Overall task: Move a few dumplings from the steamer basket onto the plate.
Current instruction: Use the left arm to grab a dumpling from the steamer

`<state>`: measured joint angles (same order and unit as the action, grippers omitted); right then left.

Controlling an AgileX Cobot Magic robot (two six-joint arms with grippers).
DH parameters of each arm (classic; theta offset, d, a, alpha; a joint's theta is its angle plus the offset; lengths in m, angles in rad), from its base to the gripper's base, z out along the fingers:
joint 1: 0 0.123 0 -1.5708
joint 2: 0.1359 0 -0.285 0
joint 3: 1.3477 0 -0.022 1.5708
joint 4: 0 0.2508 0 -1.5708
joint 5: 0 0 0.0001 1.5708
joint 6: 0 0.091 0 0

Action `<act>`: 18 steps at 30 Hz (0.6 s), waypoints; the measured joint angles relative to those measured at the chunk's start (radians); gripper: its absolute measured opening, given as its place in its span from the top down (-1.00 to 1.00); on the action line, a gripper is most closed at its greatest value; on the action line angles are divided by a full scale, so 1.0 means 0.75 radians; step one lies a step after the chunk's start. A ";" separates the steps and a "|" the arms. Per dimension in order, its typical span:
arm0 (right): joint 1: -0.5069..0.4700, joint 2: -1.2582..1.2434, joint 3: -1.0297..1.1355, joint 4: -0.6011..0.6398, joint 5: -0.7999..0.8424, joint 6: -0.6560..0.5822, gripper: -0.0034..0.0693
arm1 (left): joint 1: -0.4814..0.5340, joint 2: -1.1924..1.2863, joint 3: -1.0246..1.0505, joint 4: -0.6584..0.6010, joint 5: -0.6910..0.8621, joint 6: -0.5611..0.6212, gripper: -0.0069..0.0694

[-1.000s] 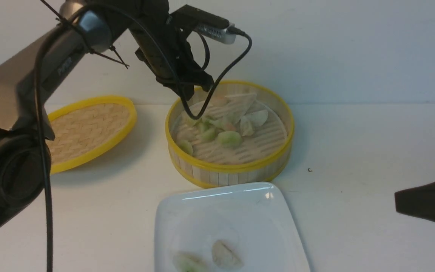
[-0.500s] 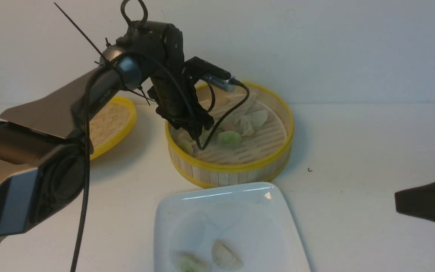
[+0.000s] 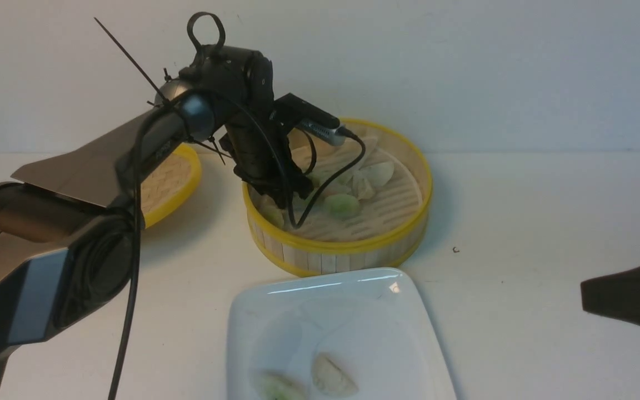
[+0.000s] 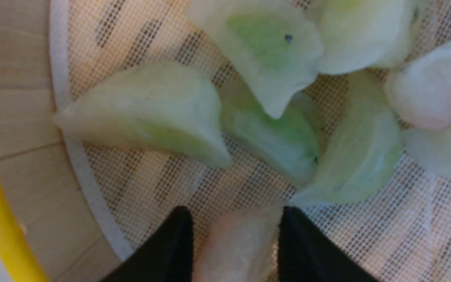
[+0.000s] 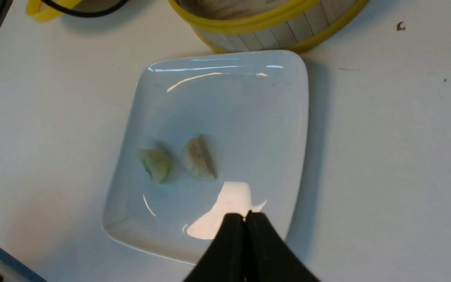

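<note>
The steamer basket (image 3: 348, 250) stands at the table's middle back and holds several dumplings (image 3: 342, 204). My left gripper (image 3: 289, 203) is down inside its left part. In the left wrist view it (image 4: 233, 213) is open, with its jaws on either side of a pinkish dumpling (image 4: 237, 243); one finger touches it and a small gap shows at the other. Pale green dumplings (image 4: 159, 109) lie just beyond on the mesh liner. The white plate (image 3: 320, 294) sits in front of the basket with two dumplings (image 5: 198, 158) on it. My right gripper (image 5: 245, 215) is shut and empty high above the table to the right of the plate.
The woven, yellow-rimmed lid (image 3: 164, 183) lies left of the basket, partly behind my left arm. My right gripper's tip (image 3: 586, 297) shows at the far right above the white table. A cable hangs from the left wrist into the basket.
My left arm has come down from above the basket's back left rim into the basket, lowest now. The right gripper and the plate have not moved.
</note>
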<state>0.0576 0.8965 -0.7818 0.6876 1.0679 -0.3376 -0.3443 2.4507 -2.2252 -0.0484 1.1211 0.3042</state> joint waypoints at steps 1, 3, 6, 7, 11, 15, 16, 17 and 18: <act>0.000 0.000 0.000 0.000 0.000 0.000 0.95 | 0.000 0.000 0.000 0.001 0.001 0.000 0.20; 0.000 0.000 0.000 0.000 0.000 0.000 0.95 | 0.000 0.000 0.000 0.003 0.006 0.000 0.23; 0.000 0.000 0.000 0.000 0.000 0.000 0.95 | 0.000 0.000 0.000 0.003 0.013 0.000 0.24; 0.000 0.000 0.000 0.000 0.000 0.000 0.95 | 0.000 0.001 0.000 0.003 0.017 0.000 0.25; 0.000 0.000 0.000 0.000 0.001 0.000 0.95 | -0.003 0.001 -0.001 -0.001 0.032 -0.012 0.31; 0.000 0.000 0.000 0.000 0.008 0.000 0.95 | -0.020 0.001 -0.024 0.003 0.064 -0.029 0.31; 0.000 0.000 0.000 0.000 0.008 0.000 0.95 | -0.029 0.001 -0.037 0.001 0.080 -0.031 0.32; 0.000 0.000 0.000 0.000 0.009 0.000 0.95 | -0.037 0.001 -0.052 0.000 0.098 -0.032 0.32; 0.000 0.000 0.000 0.000 0.012 0.000 0.95 | -0.044 0.001 -0.070 -0.003 0.115 -0.032 0.32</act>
<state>0.0576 0.8965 -0.7818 0.6876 1.0769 -0.3376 -0.3771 2.4514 -2.2774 -0.0507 1.2077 0.2799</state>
